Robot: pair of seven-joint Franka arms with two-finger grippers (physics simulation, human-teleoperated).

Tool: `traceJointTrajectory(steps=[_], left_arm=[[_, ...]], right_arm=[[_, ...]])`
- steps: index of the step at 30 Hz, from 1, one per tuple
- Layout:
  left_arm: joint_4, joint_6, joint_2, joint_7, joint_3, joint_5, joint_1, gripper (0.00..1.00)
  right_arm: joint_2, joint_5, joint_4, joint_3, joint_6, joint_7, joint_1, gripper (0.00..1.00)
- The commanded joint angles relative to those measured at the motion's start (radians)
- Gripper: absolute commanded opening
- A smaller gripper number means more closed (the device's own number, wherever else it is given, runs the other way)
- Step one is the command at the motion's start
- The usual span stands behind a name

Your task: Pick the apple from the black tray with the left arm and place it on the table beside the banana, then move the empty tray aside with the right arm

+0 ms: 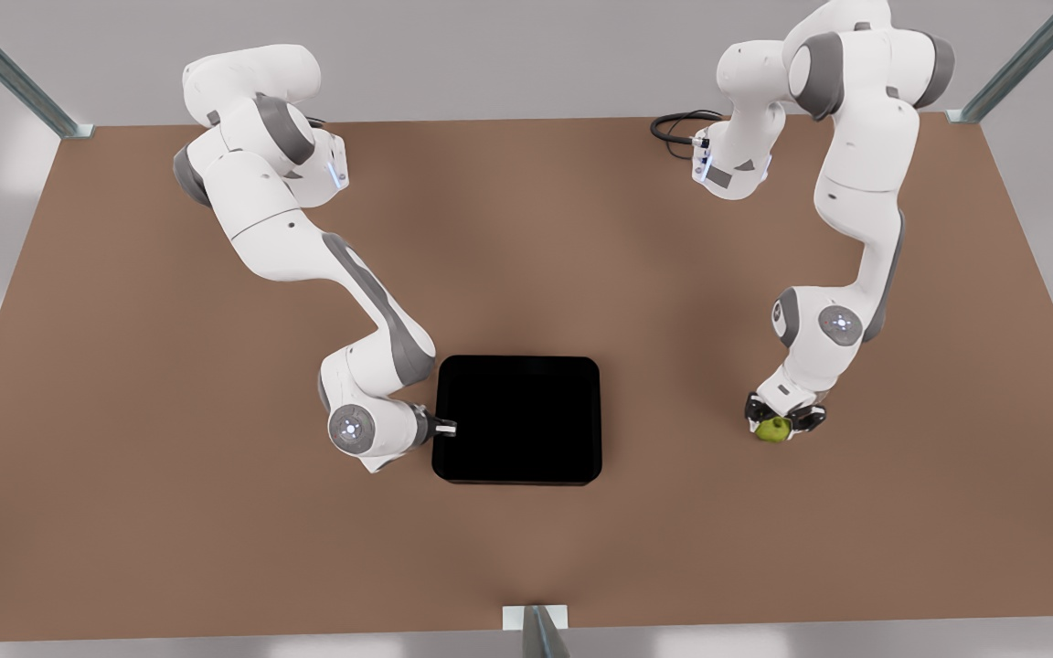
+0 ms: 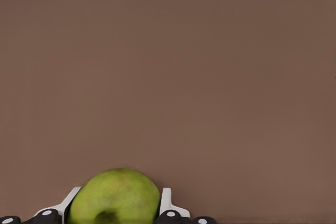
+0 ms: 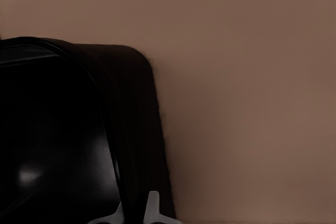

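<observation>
Fingers (image 2: 166, 202) of the left gripper (image 1: 784, 420) are pinched on the apple (image 1: 772, 429), held low over the worktop (image 1: 901, 512) for setting down, while the right gripper (image 1: 447, 427) is closed on the black tray (image 1: 517, 420)'s rim, ready for it to be slid aside.
</observation>
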Motion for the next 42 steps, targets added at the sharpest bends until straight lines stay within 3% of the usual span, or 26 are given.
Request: traceJointTrajectory(steps=[1, 8, 13, 20, 27, 29, 30, 31, 32, 33, 34, 35, 38, 42], left_arm=[[0.002, -0.023, 0.006, 0.198, -0.002, -0.019, 0.001, 1.0], [0.0, -0.005, 0.029, 0.189, -0.002, -0.019, -0.005, 1.0], [-0.04, -0.076, -0.057, 0.164, -0.002, -0.019, -0.014, 1.0], [-0.031, -0.143, -0.064, 0.158, 0.0, -0.012, -0.019, 1.0], [0.144, -0.454, -0.116, -0.001, -0.005, 0.163, -0.026, 1.0], [0.359, -0.742, -0.119, -0.069, -0.008, 0.149, -0.051, 1.0], [0.503, -1.016, -0.124, -0.162, -0.013, 0.099, -0.066, 1.0], [0.568, -1.201, -0.187, -0.164, -0.013, 0.048, -0.066, 1.0], [0.551, -1.249, -0.248, -0.187, -0.011, 0.048, -0.066, 1.0], [0.51, -1.251, -0.308, -0.19, -0.01, 0.047, -0.065, 1.0], [0.349, -1.137, -0.418, -0.19, -0.007, 0.047, -0.062, 1.0], [0.339, -1.099, -0.425, -0.188, -0.007, 0.048, -0.059, 1.0], [0.511, -1.177, -0.351, -0.179, -0.005, 0.056, -0.051, 1.0], [0.509, -1.175, -0.333, -0.188, -0.007, 0.057, -0.053, 1.0]], right_arm=[[-0.002, -0.001, 0.0, 0.0, 0.005, -0.07, 0.0, 0.25], [-0.026, 0.003, 0.002, 0.016, -0.02, -0.075, -0.005, 0.15], [-0.078, 0.003, 0.003, 0.036, -0.136, -0.096, -0.028, 0.12], [-0.189, -0.002, 0.018, 0.025, -0.435, -0.303, -0.135, 0.12], [-0.265, -0.062, 0.018, 0.026, -0.601, -0.636, -0.319, 0.12], [-0.272, -0.086, 0.018, 0.029, -0.626, -0.751, -0.387, 0.12], [-0.272, -0.106, 0.018, 0.028, -0.627, -0.788, -0.401, 0.12], [-0.272, -0.111, 0.018, 0.036, -0.629, -0.825, -0.434, 0.12], [-0.272, -0.112, 0.018, 0.033, -0.629, -0.875, -0.451, 0.12], [-0.272, -0.128, 0.018, 0.034, -0.629, -0.912, -0.477, 0.12], [-0.272, -0.159, 0.018, 0.037, -0.629, -0.943, -0.499, 0.12], [-0.272, -0.16, 0.018, 0.033, -0.629, -0.983, -0.505, 0.12], [-0.272, -0.162, 0.018, 0.019, -0.629, -1.052, -0.529, 0.12], [-0.272, -0.162, 0.018, 0.008, -0.612, -1.067, -0.548, 0.12]])
